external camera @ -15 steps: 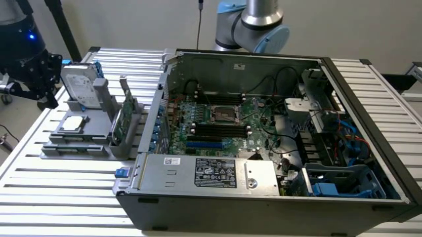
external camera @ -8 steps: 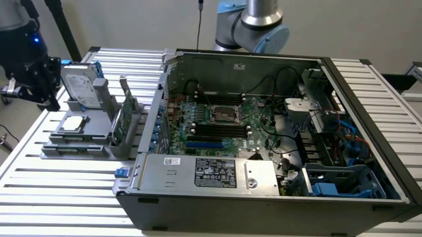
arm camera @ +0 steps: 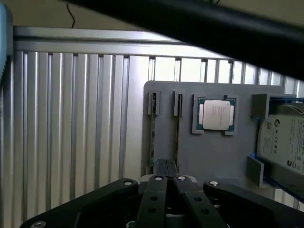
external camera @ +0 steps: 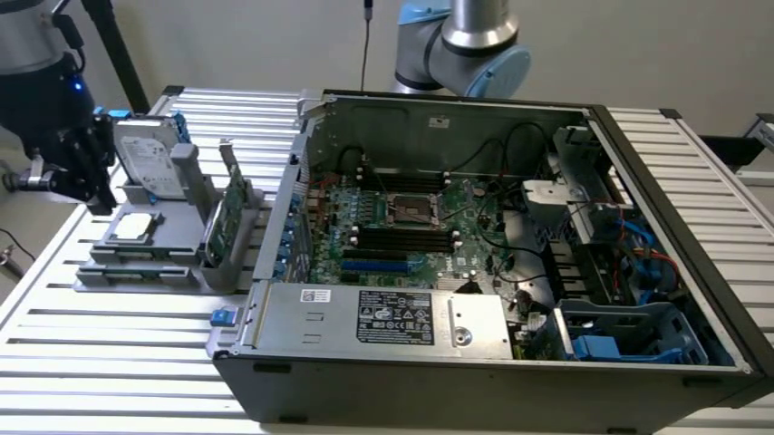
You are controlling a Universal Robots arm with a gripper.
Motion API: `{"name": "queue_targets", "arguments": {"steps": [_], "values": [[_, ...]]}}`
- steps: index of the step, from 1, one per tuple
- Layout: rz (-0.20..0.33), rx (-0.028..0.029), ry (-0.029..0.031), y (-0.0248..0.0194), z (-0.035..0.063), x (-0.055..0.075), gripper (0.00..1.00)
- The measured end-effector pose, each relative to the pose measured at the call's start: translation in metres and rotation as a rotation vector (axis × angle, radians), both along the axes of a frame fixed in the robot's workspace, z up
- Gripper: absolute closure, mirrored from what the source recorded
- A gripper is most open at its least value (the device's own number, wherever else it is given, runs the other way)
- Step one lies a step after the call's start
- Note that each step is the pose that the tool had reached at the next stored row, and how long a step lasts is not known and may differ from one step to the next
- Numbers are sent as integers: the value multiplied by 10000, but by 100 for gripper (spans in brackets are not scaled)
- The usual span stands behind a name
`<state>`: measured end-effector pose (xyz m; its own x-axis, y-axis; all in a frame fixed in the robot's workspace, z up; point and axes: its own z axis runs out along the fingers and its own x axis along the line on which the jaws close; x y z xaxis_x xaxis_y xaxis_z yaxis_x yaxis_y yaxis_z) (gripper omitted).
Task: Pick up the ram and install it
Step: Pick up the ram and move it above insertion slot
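**Gripper at the parts fixture, ram not yet picked up.**

Nearest, the gripper (arm camera: 166, 165) has its fingers pressed together with nothing between them, close over the grey fixture (arm camera: 190, 156). Near its tips the ram (arm camera: 153, 130) stands edge-on in a fixture slot, with a second slotted stick (arm camera: 178, 124) just beside it. Beyond them are a CPU (arm camera: 216, 115) and a hard drive (arm camera: 285, 142). Farther off, the open computer case (external camera: 672, 227) shows its motherboard (external camera: 362, 204). This looks like the approach to the pick. Grasping so thin a board calls for spread fingers squared across its edge.
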<state>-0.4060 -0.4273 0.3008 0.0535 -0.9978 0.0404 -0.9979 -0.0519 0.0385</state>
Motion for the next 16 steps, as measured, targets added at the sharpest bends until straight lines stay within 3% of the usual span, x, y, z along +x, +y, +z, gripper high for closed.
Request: {"name": "queue_targets", "arguments": {"steps": [6,16], "values": [[34,0,-2,-20,-111,1,58],[29,1,-2,-107,-292,1,58]]}}
